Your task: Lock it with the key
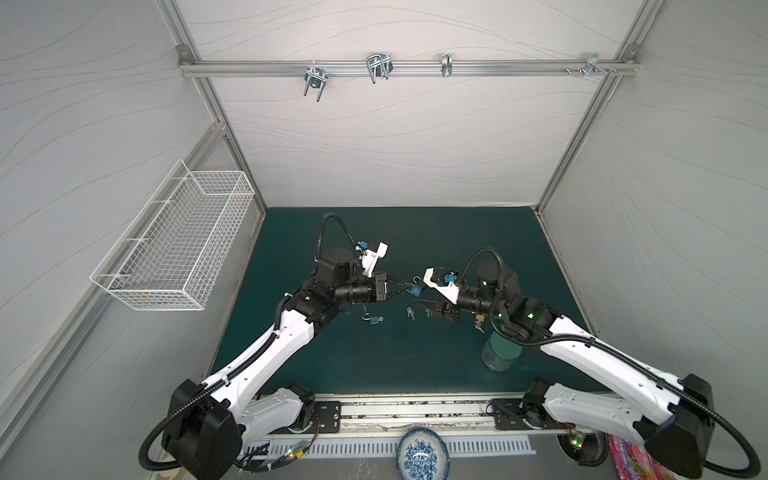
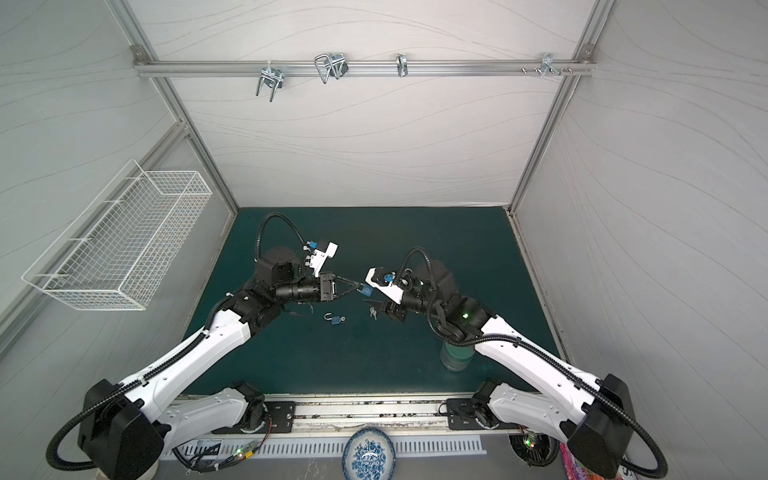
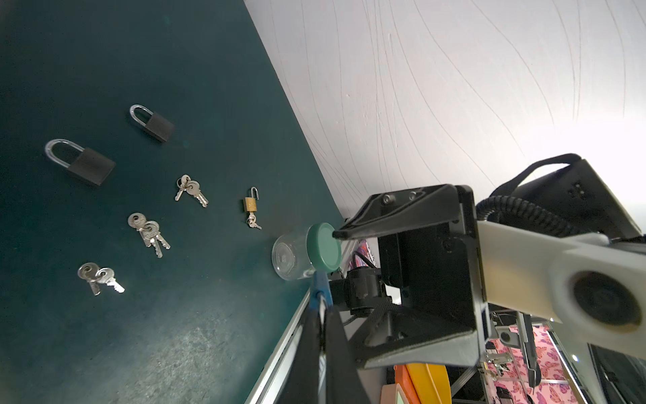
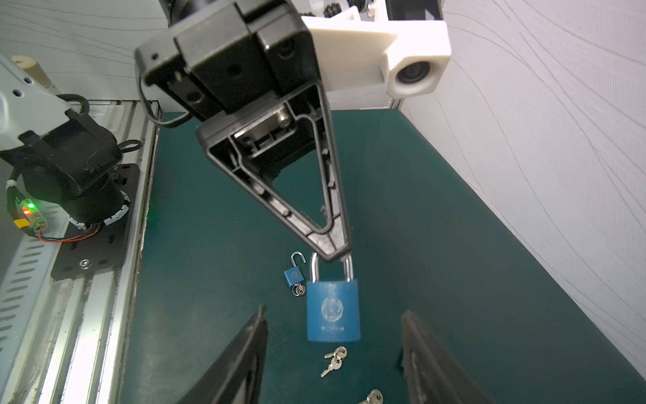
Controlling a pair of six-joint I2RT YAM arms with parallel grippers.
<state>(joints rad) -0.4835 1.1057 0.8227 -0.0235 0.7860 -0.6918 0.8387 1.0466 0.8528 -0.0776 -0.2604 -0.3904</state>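
Now | left jaws clamp blue padlock (image 4: 333, 309) by shackle | right jaws apart, facing it | well inside mat (image 1: 415, 365) edges

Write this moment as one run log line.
left gripper: shut on blue padlock shackle, lifted | right gripper: open, empty | keys: on mat

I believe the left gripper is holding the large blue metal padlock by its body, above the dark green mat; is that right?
Not quite. The left gripper is shut on the silver shackle, not the body, of the large blue metal padlock, above the dark green mat. The right wrist view shows it.
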